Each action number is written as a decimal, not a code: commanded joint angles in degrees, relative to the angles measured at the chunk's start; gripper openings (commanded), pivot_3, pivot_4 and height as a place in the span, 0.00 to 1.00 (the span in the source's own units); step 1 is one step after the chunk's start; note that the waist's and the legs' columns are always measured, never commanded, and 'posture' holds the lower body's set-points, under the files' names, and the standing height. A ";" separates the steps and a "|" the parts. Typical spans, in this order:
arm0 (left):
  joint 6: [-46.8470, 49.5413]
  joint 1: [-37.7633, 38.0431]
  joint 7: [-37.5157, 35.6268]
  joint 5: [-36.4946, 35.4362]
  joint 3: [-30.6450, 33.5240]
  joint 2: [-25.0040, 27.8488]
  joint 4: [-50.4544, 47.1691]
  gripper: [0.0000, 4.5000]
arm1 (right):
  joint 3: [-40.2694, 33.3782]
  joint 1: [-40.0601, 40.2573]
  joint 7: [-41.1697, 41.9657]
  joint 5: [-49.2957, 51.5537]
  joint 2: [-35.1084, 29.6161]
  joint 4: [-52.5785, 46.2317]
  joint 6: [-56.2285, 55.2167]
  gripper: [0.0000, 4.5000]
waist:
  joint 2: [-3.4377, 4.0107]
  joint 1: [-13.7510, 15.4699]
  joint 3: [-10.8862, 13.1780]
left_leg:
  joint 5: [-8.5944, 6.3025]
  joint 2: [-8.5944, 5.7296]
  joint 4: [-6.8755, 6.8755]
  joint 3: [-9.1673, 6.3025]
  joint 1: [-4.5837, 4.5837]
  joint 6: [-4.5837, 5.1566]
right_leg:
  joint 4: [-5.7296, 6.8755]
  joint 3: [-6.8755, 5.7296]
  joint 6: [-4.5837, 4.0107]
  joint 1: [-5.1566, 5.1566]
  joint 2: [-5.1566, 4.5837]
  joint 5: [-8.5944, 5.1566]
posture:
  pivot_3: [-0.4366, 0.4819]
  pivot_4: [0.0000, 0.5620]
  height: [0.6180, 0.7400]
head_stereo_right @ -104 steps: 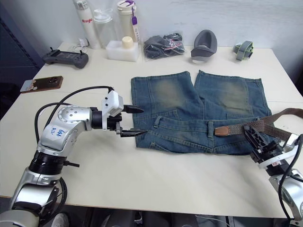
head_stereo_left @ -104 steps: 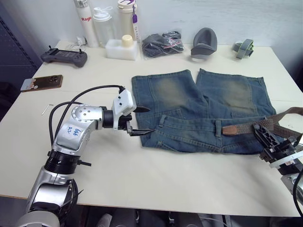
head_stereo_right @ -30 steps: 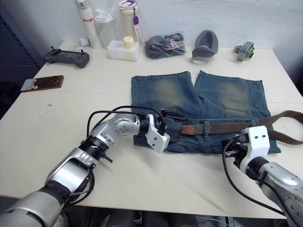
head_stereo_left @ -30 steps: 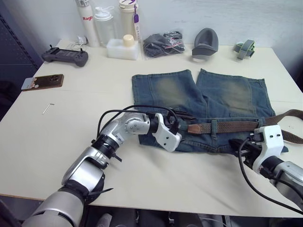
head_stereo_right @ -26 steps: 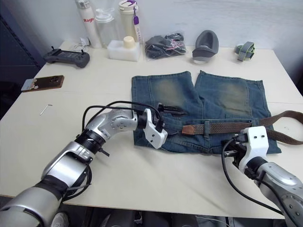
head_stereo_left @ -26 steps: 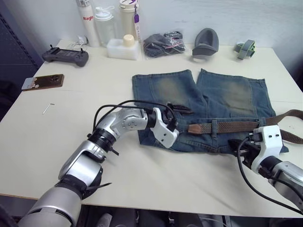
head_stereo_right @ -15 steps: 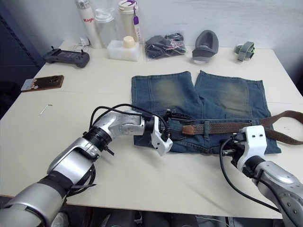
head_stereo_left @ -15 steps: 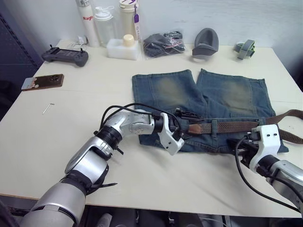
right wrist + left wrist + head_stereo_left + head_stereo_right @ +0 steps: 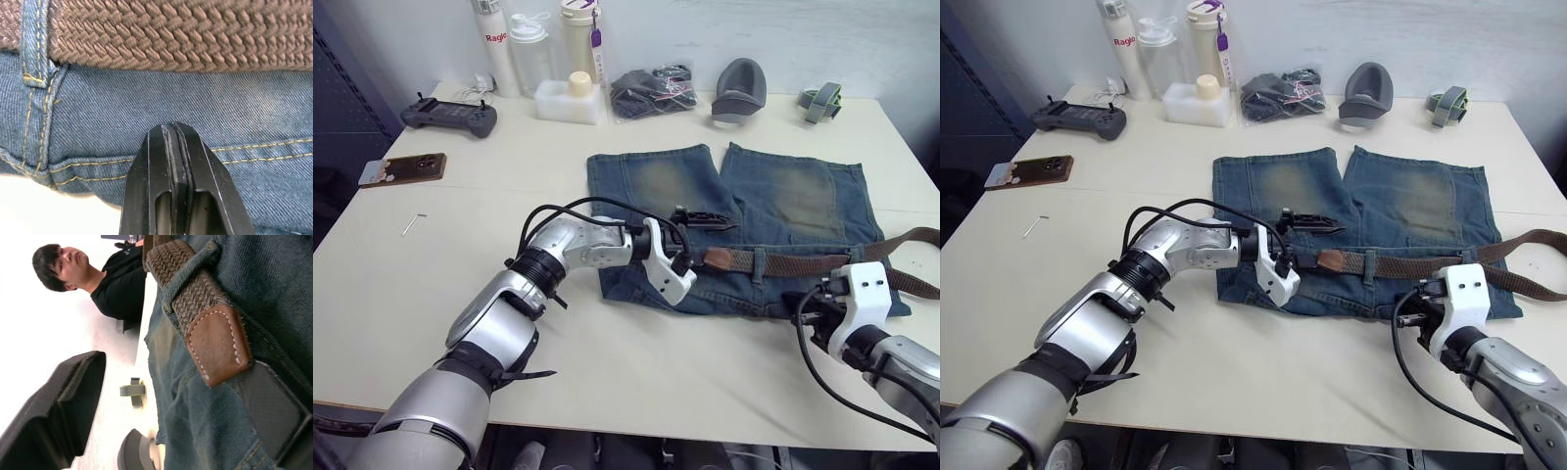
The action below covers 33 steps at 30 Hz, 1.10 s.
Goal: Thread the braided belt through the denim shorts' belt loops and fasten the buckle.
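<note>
The belt lies along the shorts' waistband, its tan tip between the left gripper's wide-open jaws. The right gripper presses on the denim, jaws closed on nothing.

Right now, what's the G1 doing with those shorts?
It is threading the braided belt along the waistband of the denim shorts on the table. The belt's tan tip has passed under one of the belt loops and lies by the left gripper, whose fingers are open around it. The right gripper is shut, its tips against the denim just below the belt. The rest of the belt trails off to the right; nothing is buckled yet.
</note>
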 commanded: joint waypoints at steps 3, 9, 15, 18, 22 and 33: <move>-0.74 -0.68 1.79 0.23 -1.09 -0.60 -0.22 0.33 | -0.94 -0.48 0.19 -0.38 0.37 -1.09 0.29 0.00 | 0.00 -0.02 0.00 | 0.00 0.00 0.00 0.00 0.00 -0.01 | 0.00 0.00 0.00 0.00 0.00 0.00 | 0.48 0.27 0.31; -0.88 -0.68 2.74 0.53 -1.74 0.06 -0.15 0.02 | -2.48 -0.41 -0.66 -1.81 0.12 -0.63 0.33 0.00 | 0.00 -0.03 0.00 | 0.01 0.00 0.01 0.00 0.00 -0.02 | 0.03 0.00 0.00 0.00 0.00 0.00 | 0.48 0.27 0.31; -0.84 -0.27 1.97 -0.46 -1.16 2.10 -1.01 0.02 | -4.34 -3.68 -1.76 -7.59 -1.03 4.89 -1.79 0.00 | 0.00 -0.10 0.00 | 0.02 -0.02 0.02 0.03 0.03 -0.04 | 0.07 0.01 0.00 -0.01 -0.02 0.00 | 0.48 0.27 0.31; -0.56 0.04 1.03 -1.29 -0.54 3.33 -1.79 0.02 | -2.54 -4.71 -1.44 -11.37 -1.29 8.01 -1.35 0.00 | 0.03 -0.11 -0.02 | 0.04 -0.02 0.01 0.03 0.04 -0.08 | 0.09 0.01 -0.01 -0.01 -0.02 0.00 | 0.48 0.27 0.31; -0.28 0.74 -1.43 -3.33 0.72 5.74 -3.34 0.02 | 1.20 -5.09 -1.27 -16.10 -0.83 12.36 0.35 0.00 | 0.02 -0.17 -0.06 | 0.05 -0.02 0.02 0.06 0.05 -0.10 | 0.14 0.02 -0.01 -0.03 -0.03 0.00 | 0.48 0.27 0.31; 1.20 10.08 -17.02 -15.83 7.94 23.11 -13.00 0.02 | 4.01 -8.92 2.10 -19.77 0.84 16.08 2.09 0.00 | -0.62 -0.97 -0.52 | 0.05 -0.01 0.08 0.05 0.14 -0.08 | 0.33 -0.03 -0.07 -0.03 -0.11 -0.03 | 0.48 0.27 0.31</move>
